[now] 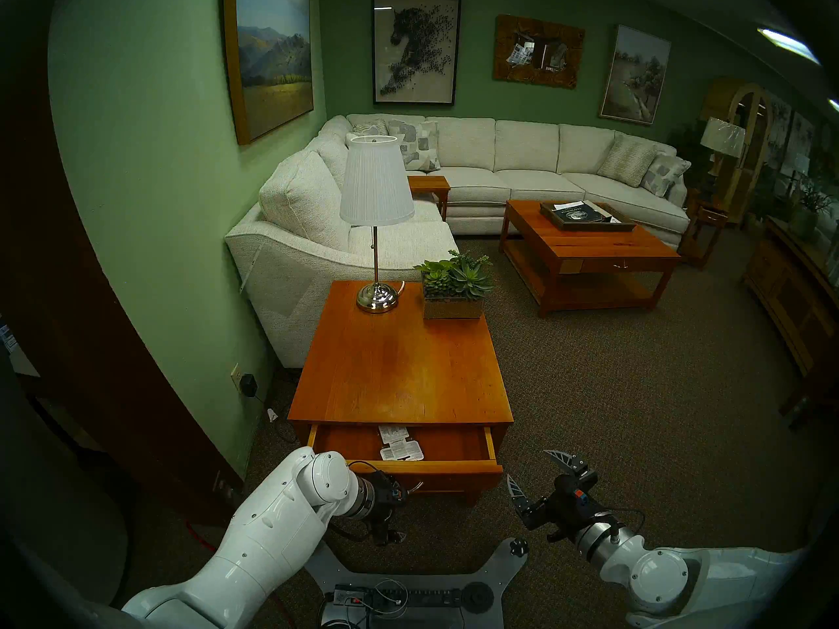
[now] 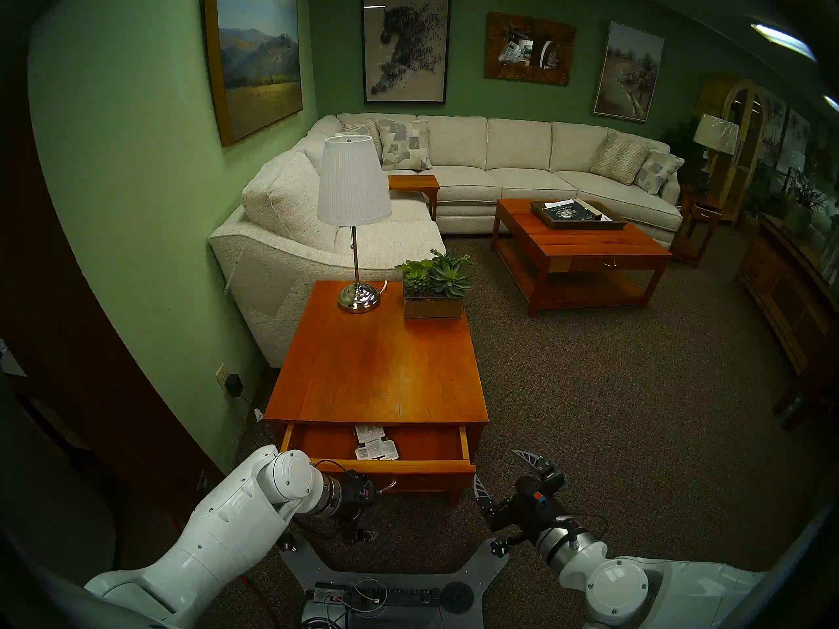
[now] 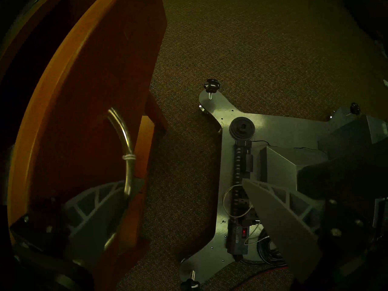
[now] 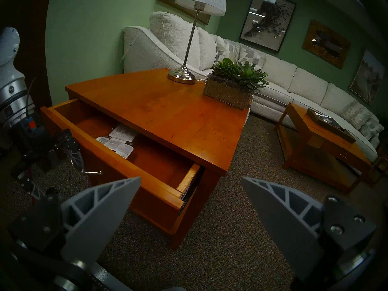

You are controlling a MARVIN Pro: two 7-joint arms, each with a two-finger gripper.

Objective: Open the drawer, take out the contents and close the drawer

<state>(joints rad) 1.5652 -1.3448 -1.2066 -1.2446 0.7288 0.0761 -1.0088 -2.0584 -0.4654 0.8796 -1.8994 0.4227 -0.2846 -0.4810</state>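
Observation:
The drawer [image 1: 454, 443] of the orange-brown end table stands pulled out toward me. Inside, near the centre, lie the contents [image 1: 400, 447], flat clear packs with white labels, also visible in the right wrist view [image 4: 117, 141]. My left gripper [image 1: 397, 512] is open in front of the drawer's face, at the silver bail handle [image 3: 126, 145]. One of its fingers [image 3: 92, 202] sits behind that handle and the other is far off over my base. My right gripper [image 1: 529, 465] hangs open and empty just right of the drawer's front corner.
On the end table's top [image 1: 399, 369] a lamp [image 1: 377, 206] and a potted succulent [image 1: 454, 287] stand at the back. A white sectional sofa [image 1: 318, 251] lies behind it, and a larger coffee table [image 1: 590, 251] to the right. My base plate [image 1: 408, 587] rests on the carpet below.

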